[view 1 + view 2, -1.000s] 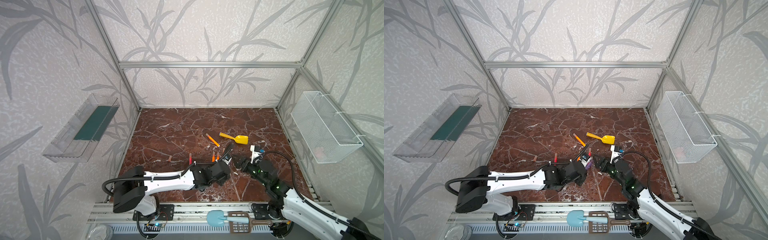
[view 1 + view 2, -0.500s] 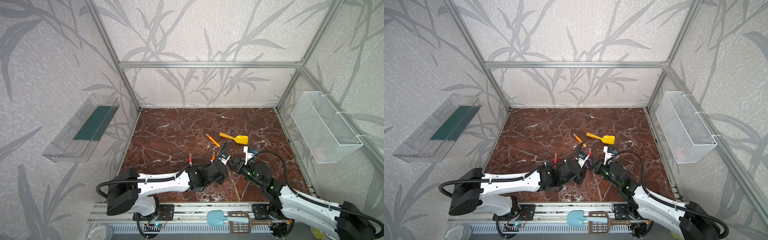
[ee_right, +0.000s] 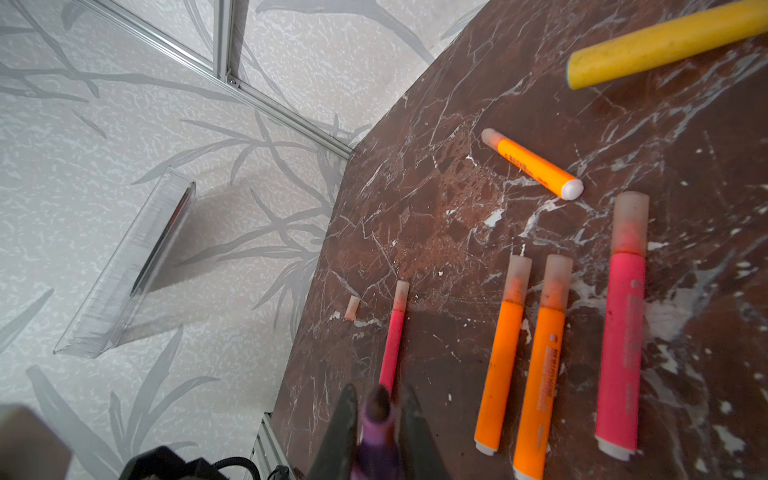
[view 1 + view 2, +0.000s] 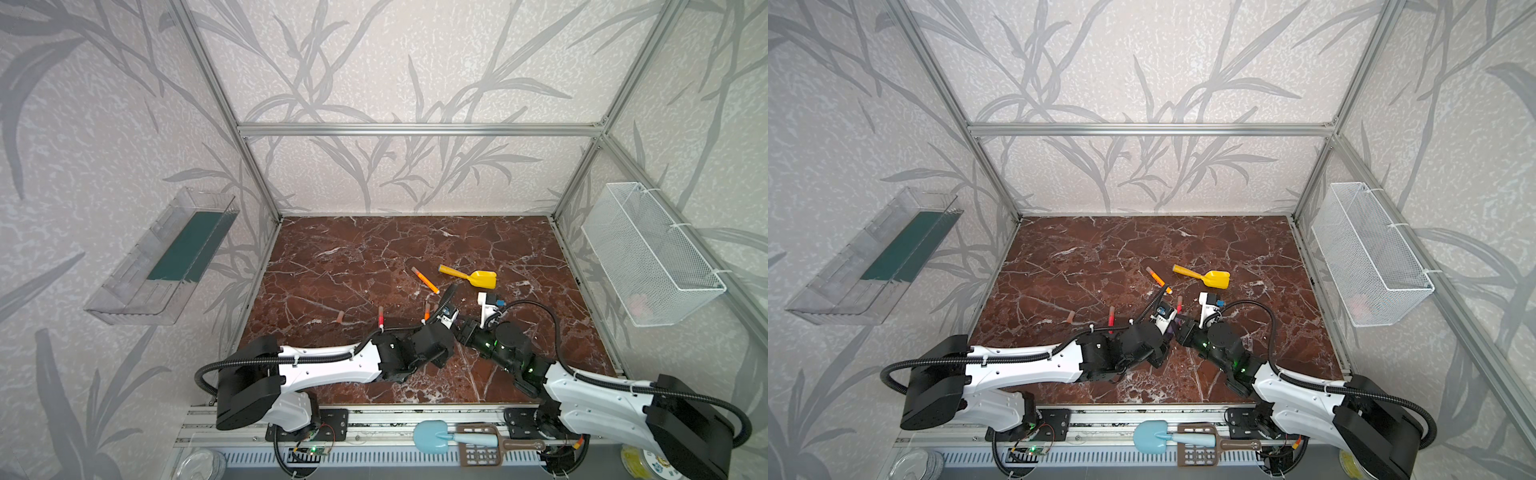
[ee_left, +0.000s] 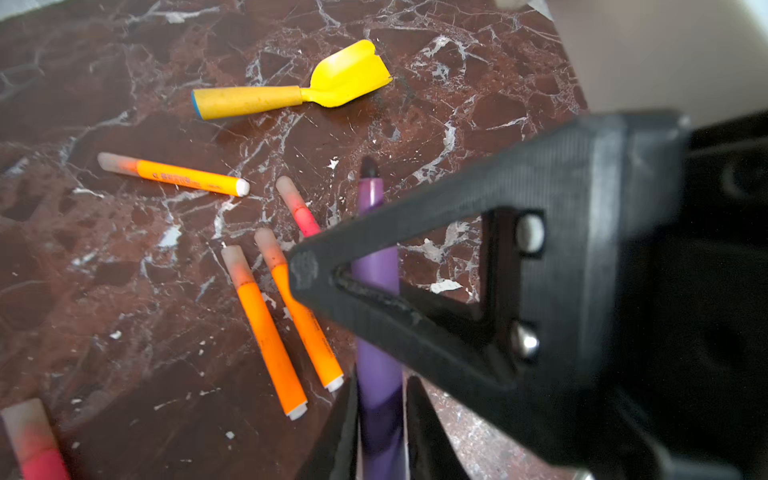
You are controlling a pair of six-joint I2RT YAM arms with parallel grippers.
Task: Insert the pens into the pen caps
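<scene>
A purple pen (image 5: 370, 195) hangs uncapped above the marble floor (image 4: 374, 257), near its front middle. My right gripper (image 3: 379, 395) is shut on the pen just behind its dark tip. One of its fingers (image 5: 457, 199) crosses the left wrist view. My left gripper (image 5: 380, 386) flanks the pen's rear end, with a thin gap at one finger. In both top views the grippers meet nose to nose (image 4: 1175, 326). Two capped orange pens (image 3: 500, 361) lie side by side, beside a capped pink pen (image 3: 621, 324). A loose pen cap (image 4: 340, 317) lies next to a capped red pen (image 4: 380, 320).
Another capped orange pen (image 4: 424, 280) and a yellow toy scoop (image 4: 469, 276) lie behind the grippers. A wire basket (image 4: 648, 253) hangs on the right wall and a clear tray (image 4: 166, 257) on the left wall. A blue scoop (image 4: 432, 432) rests on the front rail.
My right gripper has moved left up to the left gripper and shut on the purple pen's tip end. The left jaws have eased slightly off the pen.
</scene>
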